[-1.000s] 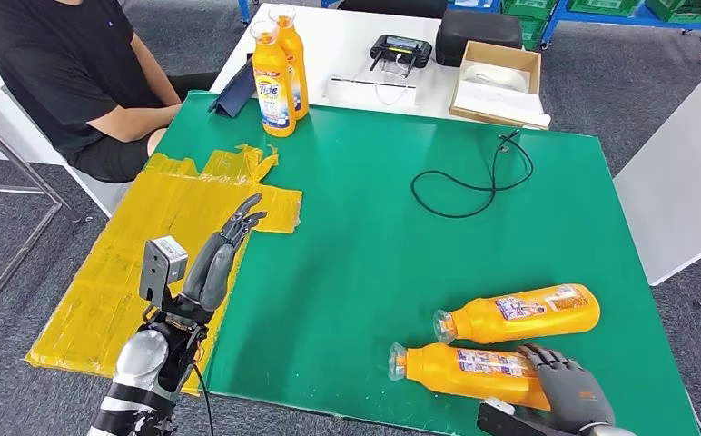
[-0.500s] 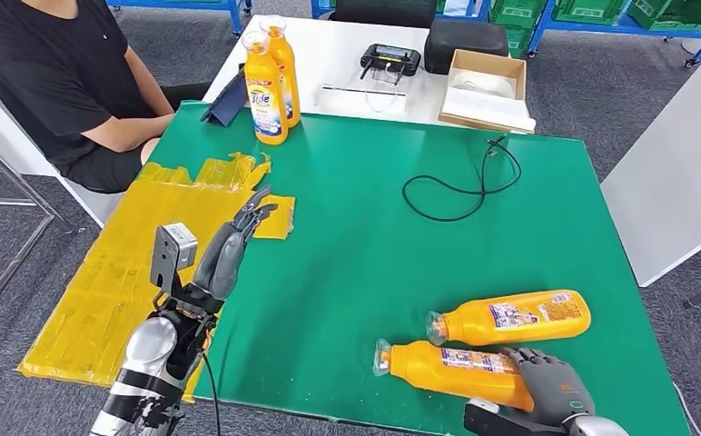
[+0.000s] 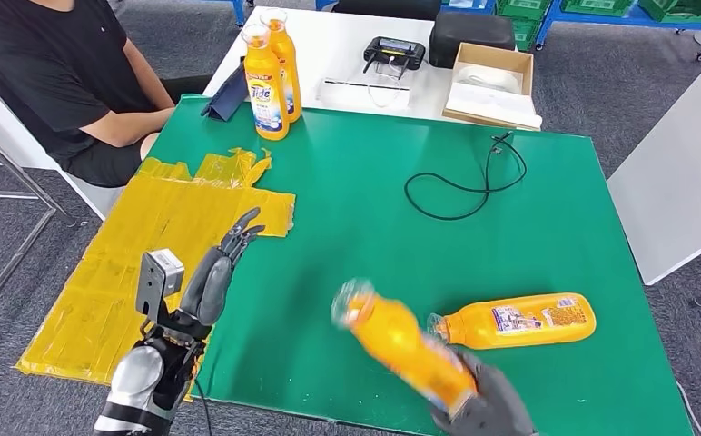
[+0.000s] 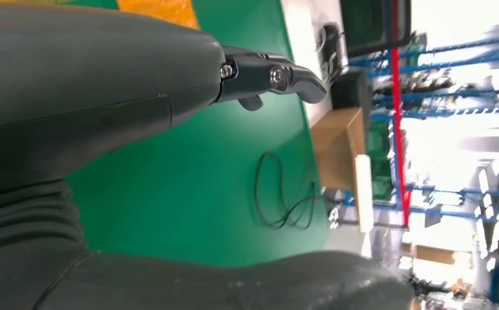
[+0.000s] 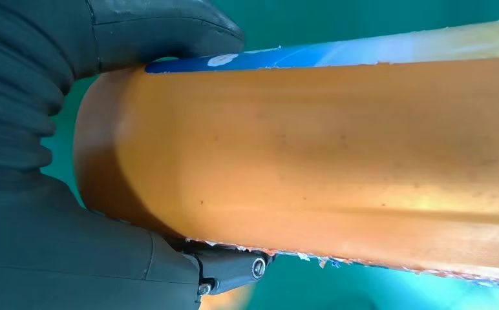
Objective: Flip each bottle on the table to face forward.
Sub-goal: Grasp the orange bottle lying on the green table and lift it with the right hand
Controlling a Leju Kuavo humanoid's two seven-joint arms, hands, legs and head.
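Note:
My right hand [image 3: 488, 409] grips the base of an orange bottle [image 3: 401, 341] and holds it tilted above the green table [image 3: 365, 209], its clear cap pointing up and to the left. The right wrist view shows that bottle [image 5: 324, 155] close up, with my thumb and fingers [image 5: 169, 26] around it. A second orange bottle [image 3: 515, 320] lies on its side on the table just to the right, label up. Two more orange bottles [image 3: 267, 80] stand upright at the far left corner. My left hand [image 3: 215, 272] hovers open over the table's left edge, fingers [image 4: 266, 71] stretched out.
Yellow taped sheeting [image 3: 147, 245] covers the table's left part. A black cable [image 3: 465, 182] lies coiled at the back right. A person in black [image 3: 65, 64] sits at the far left. A white table behind carries a cardboard box [image 3: 492, 77] and a black device [image 3: 394, 53].
My right hand has lifted the near bottle off the table and swung its cap end up and left. The camera shifted slightly. My left hand stayed roughly in place.

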